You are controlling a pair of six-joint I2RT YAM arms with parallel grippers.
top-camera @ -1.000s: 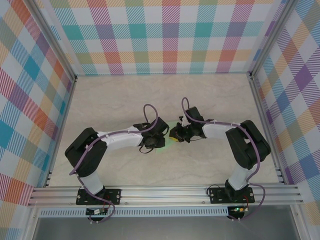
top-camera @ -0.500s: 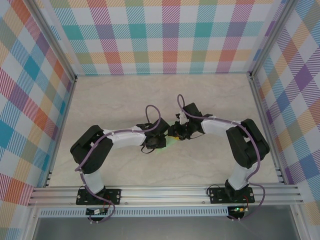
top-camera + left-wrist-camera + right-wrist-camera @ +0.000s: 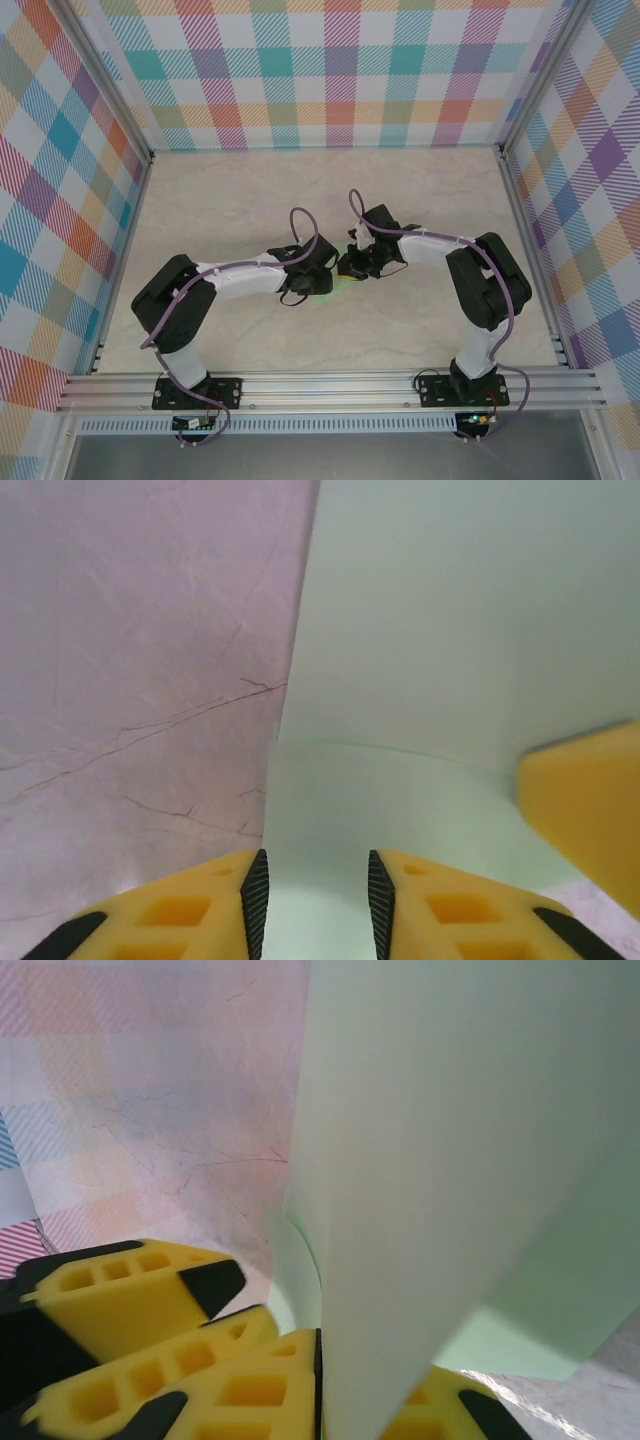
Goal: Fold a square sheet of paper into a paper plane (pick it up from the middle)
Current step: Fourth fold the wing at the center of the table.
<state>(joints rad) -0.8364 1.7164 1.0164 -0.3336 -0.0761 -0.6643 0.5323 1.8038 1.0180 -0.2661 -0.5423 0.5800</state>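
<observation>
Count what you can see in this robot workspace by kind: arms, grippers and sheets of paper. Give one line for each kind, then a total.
Robot arms: 2, the left arm and the right arm
Grippers: 2, the left gripper and the right gripper
Pale green paper: 1, the sheet of paper
Total: 5

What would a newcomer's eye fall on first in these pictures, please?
Probably the thin pale mint-green sheet of paper, looming large in the right wrist view, where the yellow right tool is shut on its lower edge. Then the white-and-black left arm and right arm, tip to tip at the middle of the beige marbled table, ringed by bright plaid walls.
</observation>
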